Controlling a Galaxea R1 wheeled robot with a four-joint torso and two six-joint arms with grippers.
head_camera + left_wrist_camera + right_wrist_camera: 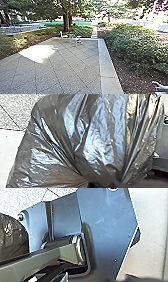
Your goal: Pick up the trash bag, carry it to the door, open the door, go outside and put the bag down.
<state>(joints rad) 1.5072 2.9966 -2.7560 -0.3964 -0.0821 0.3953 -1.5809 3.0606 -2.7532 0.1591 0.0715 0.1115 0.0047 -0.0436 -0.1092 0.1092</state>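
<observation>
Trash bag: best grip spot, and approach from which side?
I'd take the bag by the bunched part where its folds run together, coming in from that gathered end and closing across the pleats. The plastic is drawn tight there, while the rest bulges loose and wrinkled, so would likely slip or tear.

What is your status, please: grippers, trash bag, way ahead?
Grippers: open or shut unclear. Trash bag bunched close to left wrist camera. Chairs, far end of patio.
</observation>
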